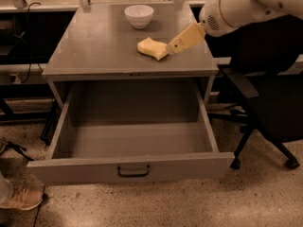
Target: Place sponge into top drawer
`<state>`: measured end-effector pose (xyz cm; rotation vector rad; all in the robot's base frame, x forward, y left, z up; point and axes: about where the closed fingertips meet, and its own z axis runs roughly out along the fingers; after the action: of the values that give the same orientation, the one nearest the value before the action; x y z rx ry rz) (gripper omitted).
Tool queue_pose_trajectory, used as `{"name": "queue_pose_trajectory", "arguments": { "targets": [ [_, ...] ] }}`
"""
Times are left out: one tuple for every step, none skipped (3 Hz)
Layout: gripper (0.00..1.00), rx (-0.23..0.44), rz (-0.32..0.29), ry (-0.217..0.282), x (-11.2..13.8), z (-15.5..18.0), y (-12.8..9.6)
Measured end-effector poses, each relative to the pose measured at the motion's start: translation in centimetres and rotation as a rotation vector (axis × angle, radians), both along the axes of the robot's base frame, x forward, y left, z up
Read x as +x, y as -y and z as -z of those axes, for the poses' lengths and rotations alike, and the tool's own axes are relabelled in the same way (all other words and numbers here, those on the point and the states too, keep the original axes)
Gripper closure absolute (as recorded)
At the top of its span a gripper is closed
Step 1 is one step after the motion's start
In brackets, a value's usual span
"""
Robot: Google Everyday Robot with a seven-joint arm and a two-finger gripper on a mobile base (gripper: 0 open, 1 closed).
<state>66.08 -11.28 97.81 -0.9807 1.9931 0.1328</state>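
The pale yellow sponge (152, 48) lies on the grey cabinet top (94, 46), right of centre. The gripper (171, 47) reaches in from the upper right on a white arm, and its tip is at the sponge's right edge, close to or touching it. The top drawer (132, 167) is pulled wide open below the cabinet top. Its inside holds nothing, and a small dark bar handle (133, 171) sits at the centre of its front panel.
A white bowl (139, 15) stands at the back of the cabinet top. A black office chair (270, 103) stands to the right of the drawer. A person's shoe (19, 198) is at the lower left on the speckled floor.
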Motion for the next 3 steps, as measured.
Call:
{"name": "queue_pose_trajectory", "arguments": {
  "targets": [
    [0.0,-0.002,-0.002,0.001,-0.1,-0.1,0.0],
    [0.0,0.054,0.028,-0.001,1.6,1.5,-0.2],
    [0.0,0.162,0.09,-0.012,6.0,6.0,-0.8]
  ]
}}
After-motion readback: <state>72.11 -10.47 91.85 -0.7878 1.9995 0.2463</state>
